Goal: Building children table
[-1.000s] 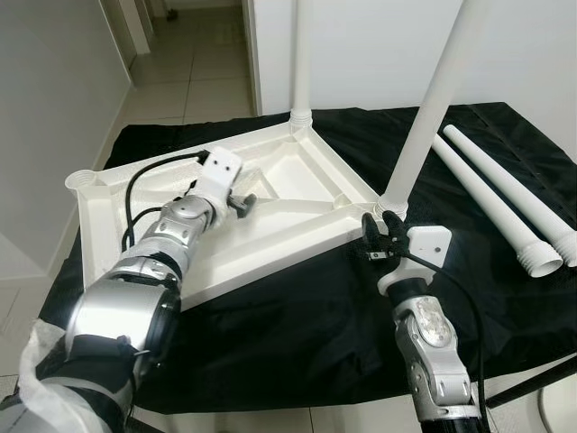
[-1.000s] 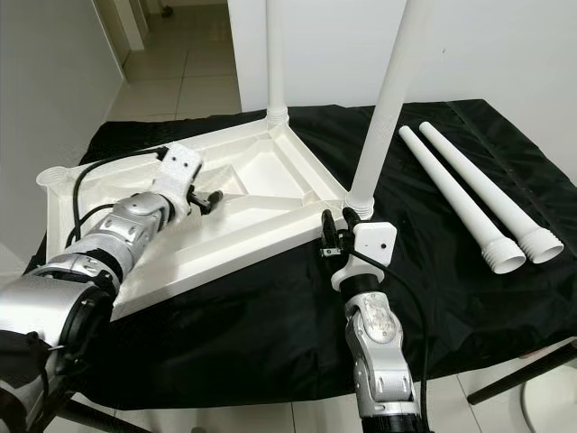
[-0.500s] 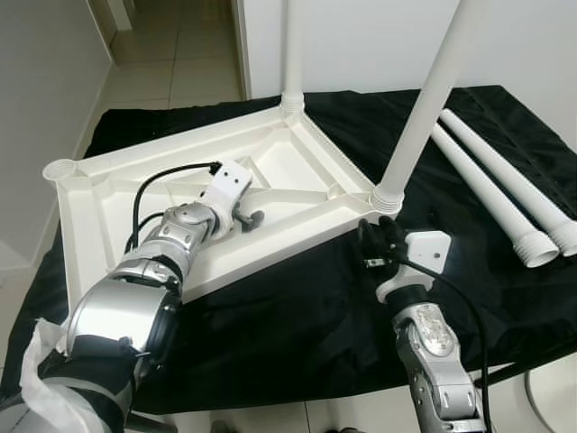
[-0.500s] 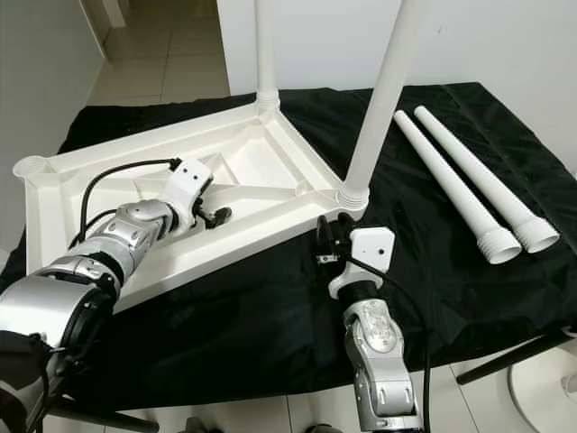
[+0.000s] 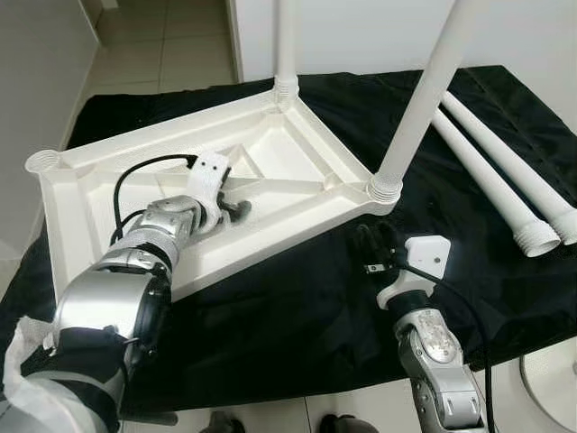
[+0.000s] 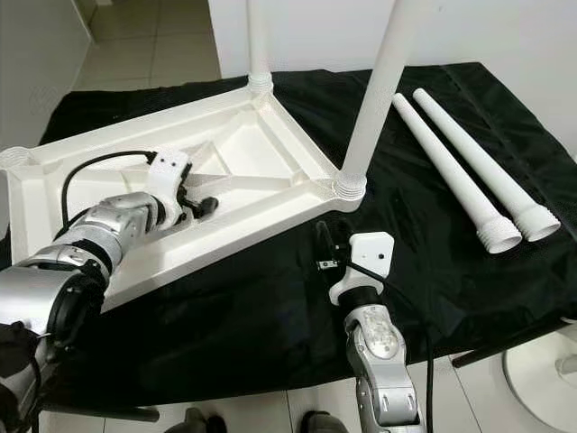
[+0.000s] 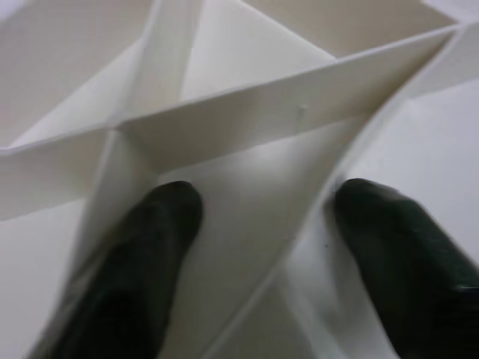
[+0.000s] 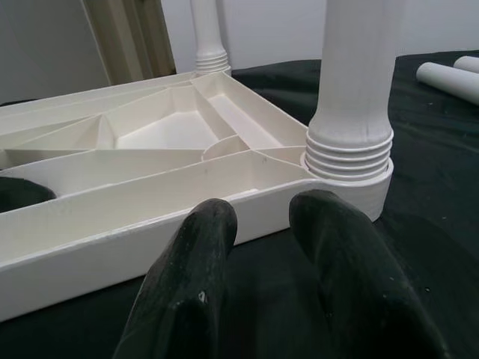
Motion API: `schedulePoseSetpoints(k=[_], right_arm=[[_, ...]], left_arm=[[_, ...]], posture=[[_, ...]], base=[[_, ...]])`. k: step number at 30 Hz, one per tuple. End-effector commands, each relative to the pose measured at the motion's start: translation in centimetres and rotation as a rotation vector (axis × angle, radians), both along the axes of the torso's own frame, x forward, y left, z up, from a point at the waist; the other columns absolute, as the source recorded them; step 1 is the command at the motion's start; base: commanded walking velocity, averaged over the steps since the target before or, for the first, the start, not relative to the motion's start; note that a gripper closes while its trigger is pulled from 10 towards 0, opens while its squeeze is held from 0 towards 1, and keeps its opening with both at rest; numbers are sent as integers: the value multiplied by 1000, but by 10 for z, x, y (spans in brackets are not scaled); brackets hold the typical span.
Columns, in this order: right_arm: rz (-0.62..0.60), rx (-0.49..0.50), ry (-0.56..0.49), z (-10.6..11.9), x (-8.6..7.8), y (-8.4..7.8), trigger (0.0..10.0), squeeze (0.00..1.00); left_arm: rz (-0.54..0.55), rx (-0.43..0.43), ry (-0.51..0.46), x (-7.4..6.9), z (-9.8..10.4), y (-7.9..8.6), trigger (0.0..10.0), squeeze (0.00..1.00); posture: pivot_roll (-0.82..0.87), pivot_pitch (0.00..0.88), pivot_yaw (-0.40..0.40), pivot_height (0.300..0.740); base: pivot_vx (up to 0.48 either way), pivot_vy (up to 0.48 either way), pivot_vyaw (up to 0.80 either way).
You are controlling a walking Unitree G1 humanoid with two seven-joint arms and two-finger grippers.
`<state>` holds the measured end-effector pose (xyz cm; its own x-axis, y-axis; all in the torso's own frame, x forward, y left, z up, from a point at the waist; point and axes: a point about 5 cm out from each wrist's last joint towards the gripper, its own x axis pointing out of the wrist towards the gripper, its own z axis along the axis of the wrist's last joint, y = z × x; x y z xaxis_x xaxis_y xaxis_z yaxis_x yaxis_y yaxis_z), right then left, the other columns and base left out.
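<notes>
Leg-fitting stage: two legs in, two loose.

Eye view: upturned tabletop (image 5: 297, 171) at 11 o'clock; left gripper (image 5: 236, 209) braces its ribs; spare legs (image 5: 491, 176) at 2 o'clock.
Left wrist: fingers (image 7: 142, 254) spread, straddling a rib.
Right wrist: right gripper (image 8: 262, 224) parted, empty, beside fitted leg (image 8: 352, 97); next, probably fetch a spare.

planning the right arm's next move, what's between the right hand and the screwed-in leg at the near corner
Only bare black cloth lies between the right hand and the near leg in the eye views; the right wrist view also shows the tabletop edge ahead.

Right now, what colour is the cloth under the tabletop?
Plain black cloth, clearest in the right eye view, under the white tabletop.
</notes>
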<state>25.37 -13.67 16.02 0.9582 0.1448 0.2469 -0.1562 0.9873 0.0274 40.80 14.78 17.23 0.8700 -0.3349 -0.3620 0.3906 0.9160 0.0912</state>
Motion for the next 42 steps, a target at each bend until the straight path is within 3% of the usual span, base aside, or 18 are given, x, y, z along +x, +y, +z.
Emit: schedulePoseSetpoints(k=[1, 3, 8, 13, 15, 20, 21, 22, 24, 25, 27, 28, 29, 34, 37, 38, 41, 42], right_arm=[[2, 7, 9, 0, 0, 2, 10000, 0], [3, 4, 7, 1, 1, 2, 10000, 0], [2, 5, 2, 3, 4, 3, 10000, 0], [2, 6, -7, 3, 9, 5, 10000, 0], [-5, 8, -17, 4, 10, 4, 10000, 0], [-13, 10, -24, 5, 12, 3, 10000, 0], [-17, 10, -26, 4, 13, 2, 10000, 0], [-19, 11, -29, 4, 15, 2, 10000, 0], [-21, 12, -31, 4, 16, 2, 10000, 0], [-23, 13, -32, 4, 17, 2, 10000, 0], [-24, 13, -33, 5, 18, 2, 10000, 0], [-23, 15, -34, 5, 19, 2, 10000, 0], [-21, 16, -38, 5, 21, 3, 10000, 0], [-14, 22, -51, 7, 24, 7, 10000, 0], [-14, 22, -51, 7, 24, 7, 10000, 0], [-14, 23, -54, 7, 26, 7, 10000, 0], [-14, 23, -54, 7, 26, 7, 10000, 0], [-14, 24, -58, 7, 28, 7, 10000, 0]], left_arm=[[243, 74, 4, 0, -9, 16, 1255, 0], [244, 90, -19, 1, -6, 15, 784, 0], [253, 111, -39, 3, -1, 15, 980, 0], [258, 108, -73, 6, 9, 13, 549, 0], [241, 89, -81, 6, 10, 8, 0, 0], [187, 79, -79, 5, 8, -3, 39, 0], [133, 78, -78, 4, 6, -12, 1020, 0], [81, 84, -82, 2, 3, -23, 2627, 0], [48, 88, -85, 1, 2, -30, 2627, 0], [0, 84, -95, 0, 3, -38, 4667, 0], [-28, 80, -102, -1, 3, -43, 4667, 0], [-54, 75, -107, -1, 4, -47, 6078, 0], [-110, 82, -123, -2, 7, -54, 10000, 0], [-199, 34, -172, -1, 28, -61, 10000, 0], [-199, 34, -172, -1, 28, -61, 10000, 0], [-210, -21, -197, 2, 42, -57, 10000, 706], [-210, -21, -197, 2, 42, -57, 10000, 706], [-225, -86, -241, 4, 62, -49, 10000, 1000]], posture=[[-156, 157, 56, 740], [-150, 149, 59, 740], [-147, 140, 63, 740], [-138, 115, 80, 740], [-136, 103, 91, 740], [-130, 90, 101, 740], [-128, 85, 107, 740], [-118, 77, 109, 740], [-118, 77, 109, 740], [-113, 69, 114, 740], [-113, 69, 114, 740], [-111, 67, 115, 740], [-107, 61, 118, 740], [-99, 48, 122, 740], [-99, 48, 122, 740], [-95, 41, 125, 740], [-95, 41, 125, 740], [-90, 35, 126, 740]], base=[[0, 0, 0], [0, 0, 0], [0, 0, 0], [0, 0, 0], [0, 0, 0], [0, 0, 0], [0, 0, 0], [0, 0, 0], [0, 0, 0], [0, 0, 0], [0, 0, 0], [0, 0, 0], [0, 0, 0], [0, 0, 0], [0, 0, 0], [0, 0, 0], [0, 0, 0], [0, 0, 0]])
